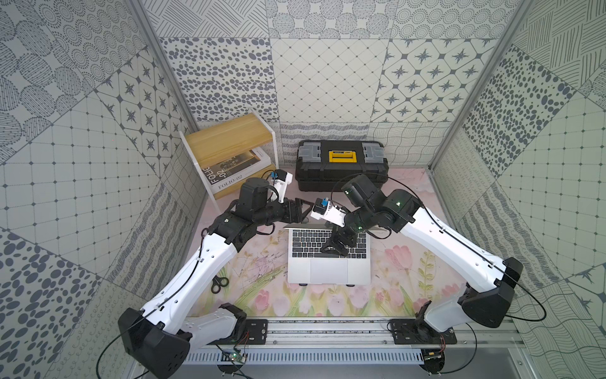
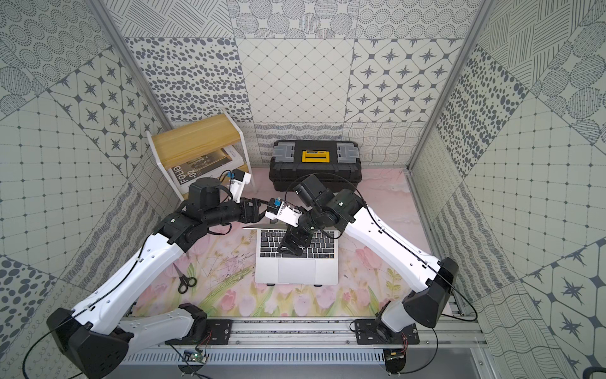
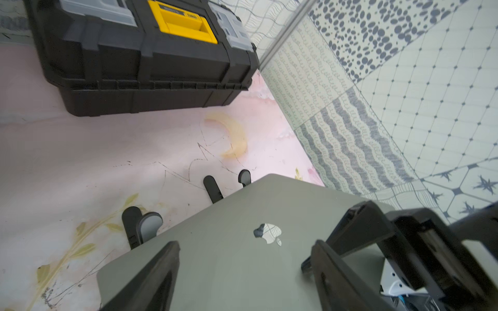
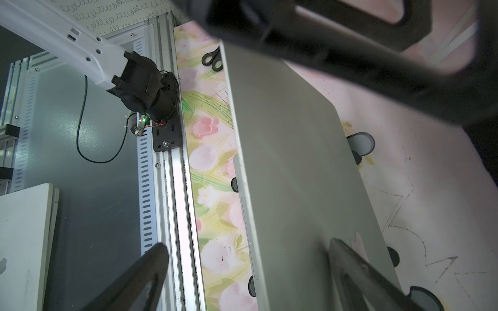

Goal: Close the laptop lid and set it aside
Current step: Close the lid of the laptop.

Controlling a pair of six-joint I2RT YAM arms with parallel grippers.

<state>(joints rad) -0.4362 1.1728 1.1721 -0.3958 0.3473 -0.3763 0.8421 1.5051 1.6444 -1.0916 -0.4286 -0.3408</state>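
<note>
The task is barely begun: the laptop [image 1: 329, 270] sits open in the middle of the flowered mat [image 1: 255, 295], raised on a dark folding stand [image 3: 210, 188], keyboard and trackpad bare in both top views; the laptop lid [image 3: 221, 237] stands up at the far edge of the keyboard, showing from above as little more than a thin silver line, so it looks close to upright. The left gripper [image 1: 301, 210] is behind the lid, fingers apart over its plain metal back beside the apple logo, holding nothing; whether a finger rests on the metal I cannot tell. The right gripper [image 1: 337, 250] hangs over the keyboard on the screen side, jaws spread wide and empty; in the right wrist view the lid's free edge runs between its two fingers, though contact is not clear there either. So both arms seem placed for the folding-down, one on each face of the lid, but the closing itself is not yet done and neither is the moving aside. The black-and-yellow toolbox [image 1: 341, 164] stands well behind the laptop and the scissors [image 1: 219, 284] lie to its left; open mat shows to its right.
</note>
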